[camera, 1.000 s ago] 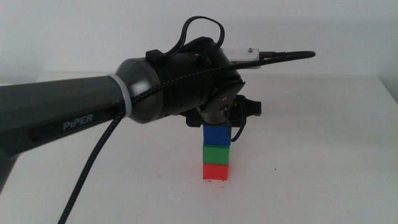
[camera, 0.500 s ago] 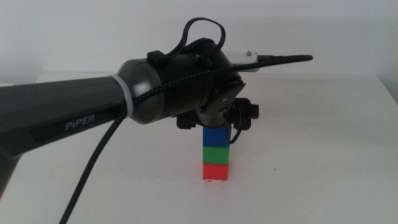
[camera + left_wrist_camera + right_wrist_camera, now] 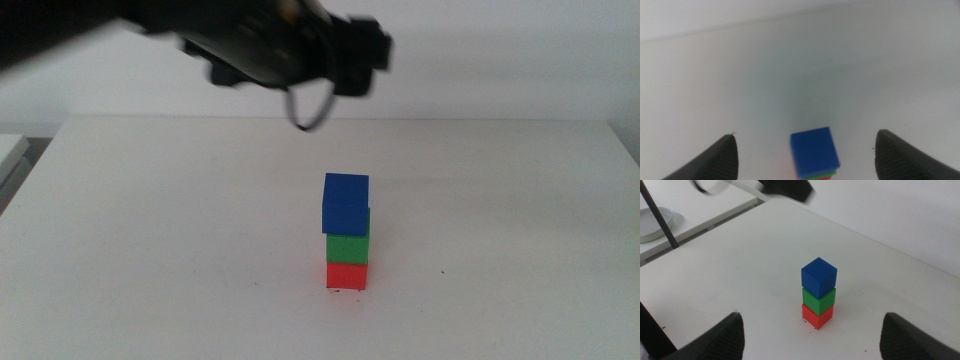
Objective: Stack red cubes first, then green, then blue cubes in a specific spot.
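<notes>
Jaws of the left gripper (image 3: 805, 150) are hanging wide apart and empty high above the matte dark-blue cube (image 3: 345, 203), which is sitting on the matte green cube (image 3: 348, 247) atop the matte bright-red cube (image 3: 347, 275), while the right gripper (image 3: 812, 335) is waiting nearby, spread and empty.
</notes>
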{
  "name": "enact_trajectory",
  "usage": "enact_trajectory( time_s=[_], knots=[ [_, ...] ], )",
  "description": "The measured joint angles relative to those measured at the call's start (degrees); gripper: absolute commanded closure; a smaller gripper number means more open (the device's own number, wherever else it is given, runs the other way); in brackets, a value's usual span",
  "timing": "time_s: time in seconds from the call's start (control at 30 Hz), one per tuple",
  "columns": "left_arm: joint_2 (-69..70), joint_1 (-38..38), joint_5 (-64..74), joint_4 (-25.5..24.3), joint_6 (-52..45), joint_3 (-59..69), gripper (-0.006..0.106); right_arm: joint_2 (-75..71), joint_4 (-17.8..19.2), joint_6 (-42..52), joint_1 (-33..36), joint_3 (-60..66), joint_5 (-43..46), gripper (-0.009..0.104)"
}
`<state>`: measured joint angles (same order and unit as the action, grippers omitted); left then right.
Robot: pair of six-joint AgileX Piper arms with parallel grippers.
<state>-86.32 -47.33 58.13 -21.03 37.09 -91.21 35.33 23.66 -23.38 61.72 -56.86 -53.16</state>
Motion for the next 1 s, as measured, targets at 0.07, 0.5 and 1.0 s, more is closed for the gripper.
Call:
enact_trajectory(
  time_s=[0.07,0.5,1.0],
  knots=[
    [3.6,0.0,3.5,-0.1,-1.7,0.0,0.007,0.0,0.0,0.0,0.0,0.0,0.0,0.01],
    [27.9,17.4,3.8,4.1,-27.9,8.8,0.007,0.0,0.0,0.0,0.0,0.0,0.0,0.01],
    [47.0,42.7,-12.3,31.3,-48.8,29.5,0.007,-0.4,0.0,0.0,0.0,0.0,0.0,0.01]
  ],
)
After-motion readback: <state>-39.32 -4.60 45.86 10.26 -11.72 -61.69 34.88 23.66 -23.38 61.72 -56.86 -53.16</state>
